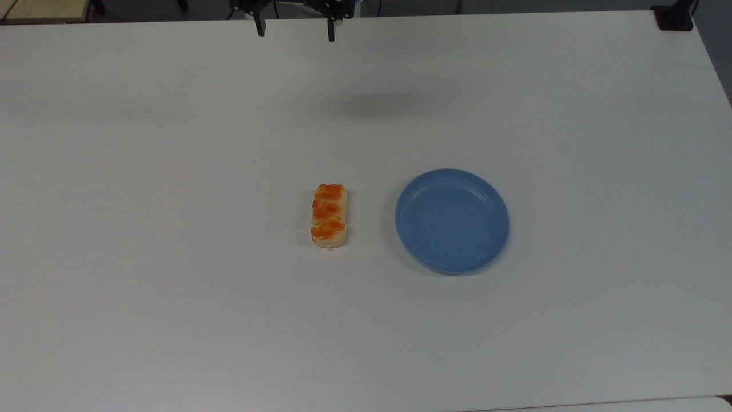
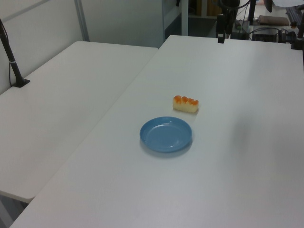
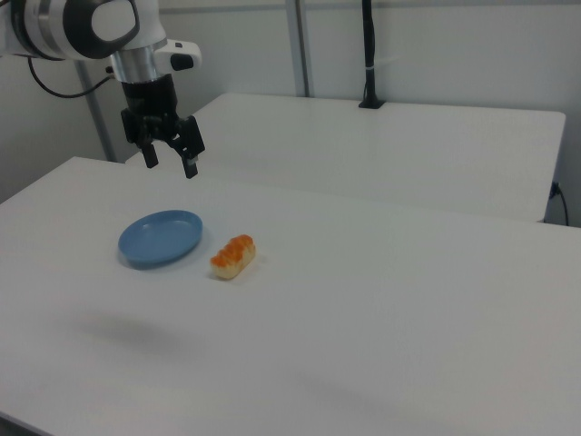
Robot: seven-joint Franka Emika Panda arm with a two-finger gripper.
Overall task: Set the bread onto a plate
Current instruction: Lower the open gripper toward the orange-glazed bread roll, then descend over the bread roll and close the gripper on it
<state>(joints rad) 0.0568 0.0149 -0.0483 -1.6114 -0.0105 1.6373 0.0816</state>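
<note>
bread (image 1: 329,216) | pale-yellow bar | three orange glazed lumps | beside plate (image 1: 452,221)

We see a white table (image 1: 171,315) w/ two items resting directly on it: the bread (image 1: 329,216) & the blue plate (image 1: 452,221), just beside each other, not touching.

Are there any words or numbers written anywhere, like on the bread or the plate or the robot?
No, there are none to read.
The bread: no label, just orange-brown glaze on top.
The plate: plain blue, no writing.
The table: plain white, no marks.
The gripper and the arm above it: no letters or numbers can be made out.
</note>
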